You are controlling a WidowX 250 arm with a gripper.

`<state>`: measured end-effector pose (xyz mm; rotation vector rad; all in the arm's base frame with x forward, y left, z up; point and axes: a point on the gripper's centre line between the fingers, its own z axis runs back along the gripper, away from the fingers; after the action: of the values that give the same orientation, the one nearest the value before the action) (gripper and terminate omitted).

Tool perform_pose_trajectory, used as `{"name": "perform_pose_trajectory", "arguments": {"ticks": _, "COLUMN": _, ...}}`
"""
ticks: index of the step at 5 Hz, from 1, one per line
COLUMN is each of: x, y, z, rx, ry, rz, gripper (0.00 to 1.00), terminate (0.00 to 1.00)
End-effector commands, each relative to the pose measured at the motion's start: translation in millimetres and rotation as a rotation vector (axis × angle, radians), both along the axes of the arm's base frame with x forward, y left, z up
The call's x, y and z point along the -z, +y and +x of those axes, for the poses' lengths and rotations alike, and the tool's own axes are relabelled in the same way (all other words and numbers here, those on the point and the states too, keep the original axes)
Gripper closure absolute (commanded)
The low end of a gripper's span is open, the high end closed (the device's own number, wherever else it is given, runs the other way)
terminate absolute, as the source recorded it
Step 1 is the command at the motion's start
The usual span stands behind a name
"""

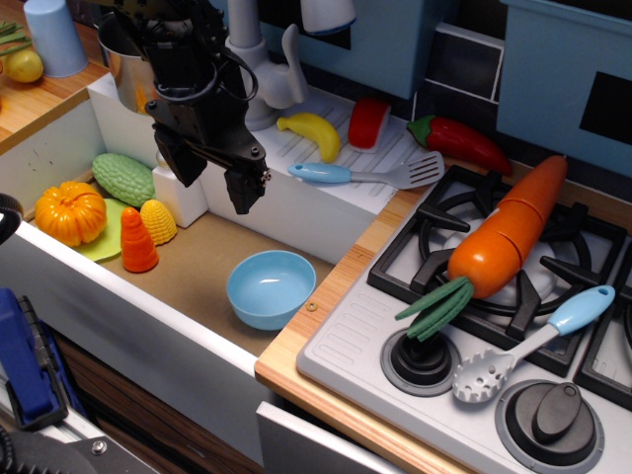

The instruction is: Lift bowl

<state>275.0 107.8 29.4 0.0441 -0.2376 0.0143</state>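
Note:
The light-blue bowl sits upright and empty on the brown sink floor, near the front right corner by the wooden counter edge. My black gripper hangs above the sink, up and to the left of the bowl, apart from it. Its two fingers point down with a gap between them and nothing in it, so it is open.
In the sink's left part lie an orange pumpkin, a green bumpy vegetable, a yellow corn piece and an orange cone. A white faucet stands behind. The stove with a big carrot and slotted spoon is at right.

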Motion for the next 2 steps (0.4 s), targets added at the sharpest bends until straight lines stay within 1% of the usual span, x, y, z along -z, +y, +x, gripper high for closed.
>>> {"name": "perform_pose_trajectory", "arguments": {"ticks": 1, "x": 0, "y": 0, "z": 0, "rx": 0.000, "ry": 0.000, "rz": 0.000, "gripper": 0.00, "terminate": 0.00}}
{"name": "perform_pose_trajectory", "arguments": {"ticks": 2, "x": 24, "y": -2, "z": 1, "rx": -0.032, "ry": -0.009, "rz": -0.038, "gripper": 0.00, "terminate": 0.00}}
